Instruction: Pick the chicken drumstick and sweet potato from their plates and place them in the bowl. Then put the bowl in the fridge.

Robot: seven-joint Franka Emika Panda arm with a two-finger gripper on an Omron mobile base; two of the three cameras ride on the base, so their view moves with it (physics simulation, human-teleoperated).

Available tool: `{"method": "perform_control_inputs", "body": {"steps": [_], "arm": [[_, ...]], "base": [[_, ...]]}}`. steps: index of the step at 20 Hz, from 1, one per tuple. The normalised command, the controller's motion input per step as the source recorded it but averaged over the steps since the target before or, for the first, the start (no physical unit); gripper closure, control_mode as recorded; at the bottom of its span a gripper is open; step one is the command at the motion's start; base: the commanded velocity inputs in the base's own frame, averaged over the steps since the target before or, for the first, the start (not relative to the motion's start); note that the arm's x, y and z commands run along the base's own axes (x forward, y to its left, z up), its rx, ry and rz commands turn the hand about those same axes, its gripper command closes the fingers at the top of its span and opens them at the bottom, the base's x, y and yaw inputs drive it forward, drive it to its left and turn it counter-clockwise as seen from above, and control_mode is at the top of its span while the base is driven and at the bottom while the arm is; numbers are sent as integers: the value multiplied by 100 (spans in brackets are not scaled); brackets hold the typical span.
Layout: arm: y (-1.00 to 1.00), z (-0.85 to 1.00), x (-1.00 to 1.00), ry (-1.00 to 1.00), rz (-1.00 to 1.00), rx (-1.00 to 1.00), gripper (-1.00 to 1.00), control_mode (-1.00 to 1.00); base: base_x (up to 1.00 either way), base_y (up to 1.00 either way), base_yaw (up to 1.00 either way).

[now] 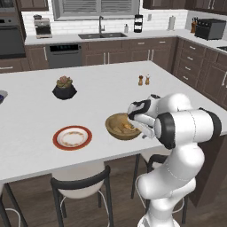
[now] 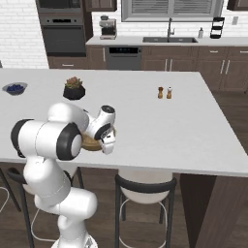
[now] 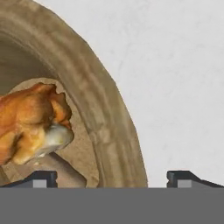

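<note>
I am holding my fingers (image 3: 112, 177) spread wide, one tip on each side of the wooden rim of the bowl (image 3: 98, 113), nothing pinched between them. In the hand view one tip is sitting inside the bowl and the other is outside it over the pale worktop (image 3: 175, 65). Just inside the rim, close to my inner tip, the chicken drumstick (image 3: 30, 124) is lying golden-brown on the bowl's floor. I cannot tell from that view whether the sweet potato is beside it; in the left base view something orange-yellow is showing in the bowl (image 1: 120, 127), too small to tell apart. My hand is hanging at the bowl's near edge, just by the front edge of the worktop. Farther off to one side of my fingers, the red-rimmed plate (image 1: 72, 137) is lying bare on the worktop. Beyond the bowl a dark potted plant (image 1: 64, 88) is standing, and well apart from it the two small shakers (image 1: 144, 80). Past the plant, toward the worktop's left end, the small bowl of berries (image 2: 14, 88) is resting.
</note>
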Motion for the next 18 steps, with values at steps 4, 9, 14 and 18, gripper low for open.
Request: {"method": "perform_control_inputs", "body": {"steps": [4,9,14,18], "arm": [[33,-7,13,0,-7,0,-100,-100],[8,-19,3,1,-1,0,100,-100],[0,0,-3,0,0,0,100,-100],[0,29,-26,-2,0,0,100,-100]], "base": [[0,0,0],[0,0,0],[0,0,0],[0,0,0]]}}
